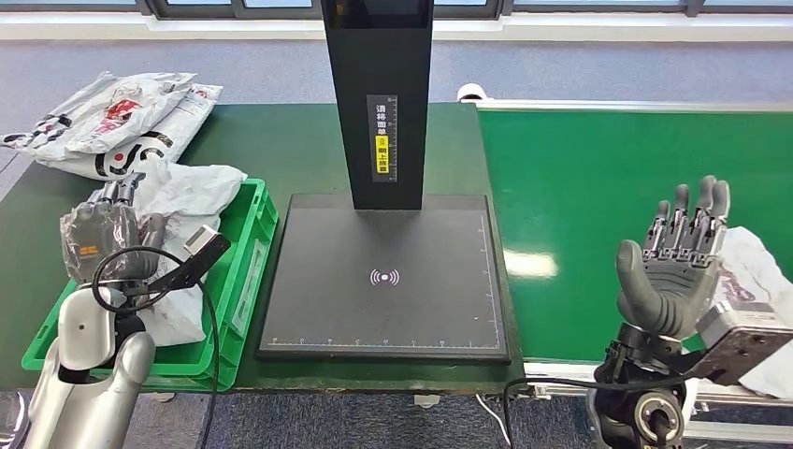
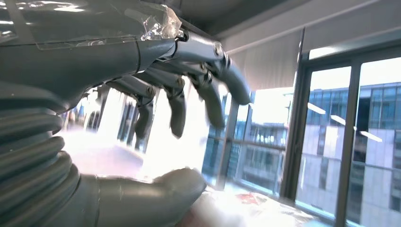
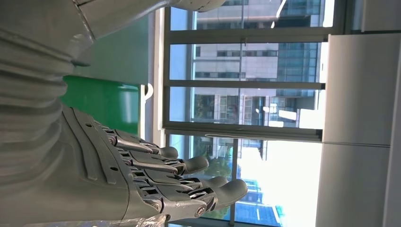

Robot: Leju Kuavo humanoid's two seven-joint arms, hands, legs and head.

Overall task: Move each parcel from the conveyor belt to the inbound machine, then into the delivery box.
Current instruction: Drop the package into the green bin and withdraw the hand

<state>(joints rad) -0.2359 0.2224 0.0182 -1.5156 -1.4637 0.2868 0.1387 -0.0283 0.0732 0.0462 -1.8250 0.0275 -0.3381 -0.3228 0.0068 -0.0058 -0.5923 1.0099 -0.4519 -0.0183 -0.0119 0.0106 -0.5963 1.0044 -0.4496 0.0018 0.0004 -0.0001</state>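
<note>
A white parcel (image 1: pixel 759 271) with red print lies on the green conveyor belt (image 1: pixel 598 187) at the right edge, partly hidden behind my right hand (image 1: pixel 675 257). That hand is raised, palm up, fingers spread and holding nothing; its fingers (image 3: pixel 189 182) stretch out straight in the right wrist view. My left hand (image 1: pixel 105 229) hovers over the green delivery box (image 1: pixel 251 253), open and empty, fingers (image 2: pixel 208 90) apart. A white parcel (image 1: pixel 192 201) lies in the box under it. The black inbound machine plate (image 1: pixel 383 281) is bare.
Two more white printed parcels (image 1: pixel 117 122) lie on the dark green table behind the box. The machine's black post (image 1: pixel 379 94) rises at the plate's back. A white object (image 1: pixel 472 92) sits at the belt's far left corner.
</note>
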